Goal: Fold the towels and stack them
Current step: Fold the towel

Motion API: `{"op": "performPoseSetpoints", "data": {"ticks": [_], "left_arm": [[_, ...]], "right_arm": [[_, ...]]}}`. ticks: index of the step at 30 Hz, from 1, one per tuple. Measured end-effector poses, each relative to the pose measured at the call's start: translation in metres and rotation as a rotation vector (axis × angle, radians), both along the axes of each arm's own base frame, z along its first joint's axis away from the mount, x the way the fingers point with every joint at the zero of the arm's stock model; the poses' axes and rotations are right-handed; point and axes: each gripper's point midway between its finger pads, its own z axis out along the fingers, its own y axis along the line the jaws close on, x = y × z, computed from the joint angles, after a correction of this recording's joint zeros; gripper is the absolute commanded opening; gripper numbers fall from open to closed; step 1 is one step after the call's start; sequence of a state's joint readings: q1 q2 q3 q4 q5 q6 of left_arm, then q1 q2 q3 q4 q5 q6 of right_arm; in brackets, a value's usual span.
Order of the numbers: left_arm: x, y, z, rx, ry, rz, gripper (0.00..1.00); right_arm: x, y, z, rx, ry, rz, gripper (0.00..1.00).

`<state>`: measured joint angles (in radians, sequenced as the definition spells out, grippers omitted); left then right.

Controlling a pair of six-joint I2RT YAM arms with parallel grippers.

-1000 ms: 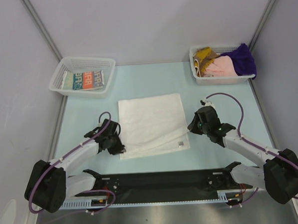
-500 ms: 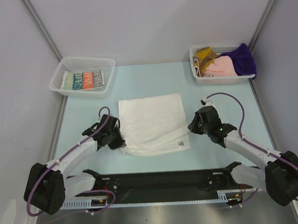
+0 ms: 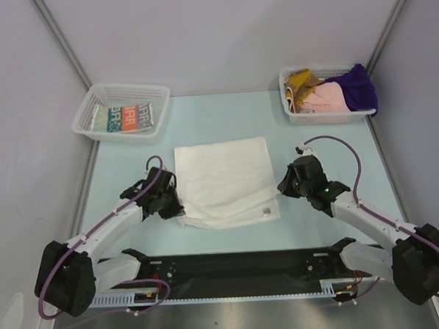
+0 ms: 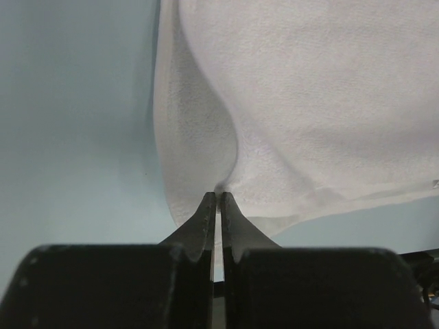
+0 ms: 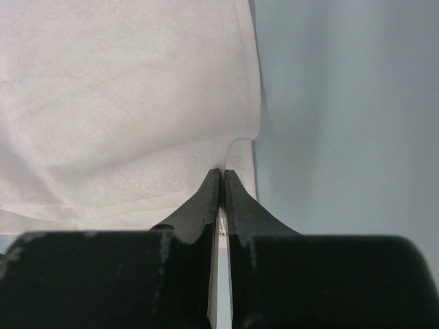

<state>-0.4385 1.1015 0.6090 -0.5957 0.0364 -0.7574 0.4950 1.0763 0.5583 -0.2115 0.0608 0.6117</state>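
L gripper (image 3: pixel 176 209) clenched on white towel (image 3: pixel 224 180) edge, 8 o'clock; R gripper (image 3: pixel 282 185) pinching edge, 4 o'clock. Paired hold, prob. for folding.

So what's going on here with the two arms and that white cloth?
Both arms are working on the white towel spread on the table. The left hand is pinched shut on its left edge, the right hand on its right edge, both near the front. A folded printed towel lies in the left basket; loose towels wait in the right basket.
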Motion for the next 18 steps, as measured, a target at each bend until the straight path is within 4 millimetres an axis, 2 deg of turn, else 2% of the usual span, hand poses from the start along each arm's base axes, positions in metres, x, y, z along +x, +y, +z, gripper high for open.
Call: {"op": "performPoseSetpoints", "data": {"ticks": [7, 10, 18], "left_arm": [[-0.01, 0.008, -0.019, 0.052, 0.069, -0.002, 0.02], [-0.009, 0.01, -0.022, 0.072, 0.073, -0.01, 0.09], [-0.003, 0.01, -0.028, 0.101, 0.089, -0.044, 0.11]], "right_arm": [[-0.001, -0.001, -0.006, -0.02, 0.014, 0.008, 0.02], [-0.001, -0.001, -0.009, -0.026, 0.02, 0.009, 0.02], [-0.001, -0.002, -0.014, -0.038, 0.036, 0.013, 0.01]]}}
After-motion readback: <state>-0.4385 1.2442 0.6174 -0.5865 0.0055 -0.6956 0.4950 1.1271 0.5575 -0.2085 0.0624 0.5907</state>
